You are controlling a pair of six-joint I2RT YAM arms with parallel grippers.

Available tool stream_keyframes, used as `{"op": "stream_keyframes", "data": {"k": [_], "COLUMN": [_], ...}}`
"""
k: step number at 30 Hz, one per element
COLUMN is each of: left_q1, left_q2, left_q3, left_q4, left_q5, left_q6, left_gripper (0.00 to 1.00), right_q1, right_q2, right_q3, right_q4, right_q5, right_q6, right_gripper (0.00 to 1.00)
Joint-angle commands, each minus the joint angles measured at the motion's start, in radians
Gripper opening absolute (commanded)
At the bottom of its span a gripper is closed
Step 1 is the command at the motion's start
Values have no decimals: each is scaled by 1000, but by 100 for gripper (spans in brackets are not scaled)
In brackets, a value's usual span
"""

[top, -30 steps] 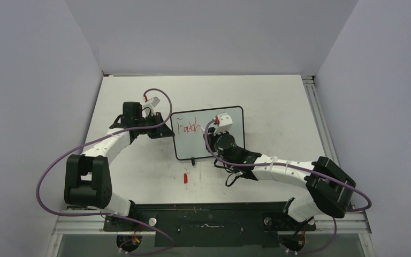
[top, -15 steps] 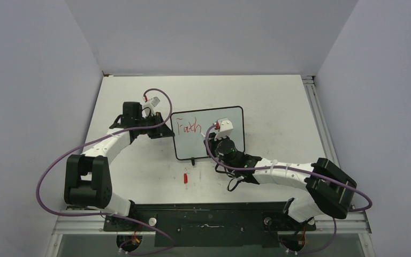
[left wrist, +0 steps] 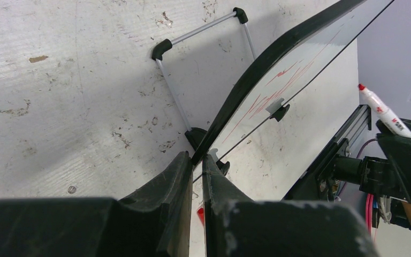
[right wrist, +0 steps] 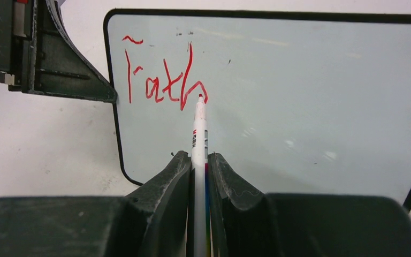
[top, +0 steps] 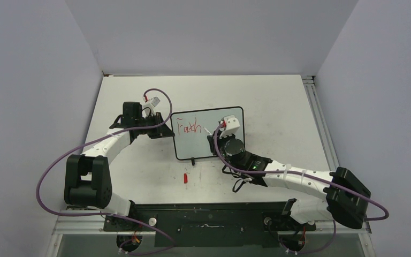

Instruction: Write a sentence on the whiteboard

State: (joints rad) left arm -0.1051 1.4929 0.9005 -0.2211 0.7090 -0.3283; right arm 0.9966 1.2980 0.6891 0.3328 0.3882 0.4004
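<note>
While the left claw (left wrist: 197, 160) pinches the whiteboard (left wrist: 278, 75), the right claw (right wrist: 198, 159) (arm outstretched) clamps a marker (right wrist: 198, 131).

Scuffed white tabletop (top: 278, 107) fills mid-frame. Whiteboard (top: 190, 145) stands on it at centre. Small red thing (top: 185, 178) lies just below the board, lower centre-left.

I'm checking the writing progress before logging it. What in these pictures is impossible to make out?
Top view: the small red thing near the whiteboard is too small to identify.
Right wrist view: whether the marker tip touches the board is unclear; the frame edge cuts off the board's upper right corner.
Left wrist view: the steep angle makes the writing illegible.
</note>
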Motion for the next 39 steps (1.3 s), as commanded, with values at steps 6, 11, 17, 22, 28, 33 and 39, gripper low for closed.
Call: {"op": "stream_keyframes", "data": {"k": [6, 11, 17, 22, 28, 33, 39], "left_q1": [-8, -7, -8, -8, -8, -8, -8], "left_q2": [-16, -14, -13, -13, -14, -16, -19], "left_q3": [37, 36, 38, 38, 38, 38, 38], "left_q4": [6, 4, 3, 3, 3, 4, 5], "left_q5": [20, 20, 21, 20, 22, 23, 24], "left_q6": [4, 5, 5, 5, 5, 3, 3], "left_gripper": [8, 8, 8, 8, 8, 8, 8], "right_q1": [-45, -74, -83, -83, -85, -84, -84], "right_q2": [-21, -3, 16, 28, 43, 48, 38], "right_q3": [44, 47, 51, 53, 57, 49, 26], "right_q4": [2, 13, 23, 28, 20, 12, 0], "right_q5": [39, 13, -10, -14, -4, -4, 0], "right_q6": [-48, -48, -47, -51, -48, -40, -20], "right_gripper": [5, 5, 5, 5, 5, 5, 5]}}
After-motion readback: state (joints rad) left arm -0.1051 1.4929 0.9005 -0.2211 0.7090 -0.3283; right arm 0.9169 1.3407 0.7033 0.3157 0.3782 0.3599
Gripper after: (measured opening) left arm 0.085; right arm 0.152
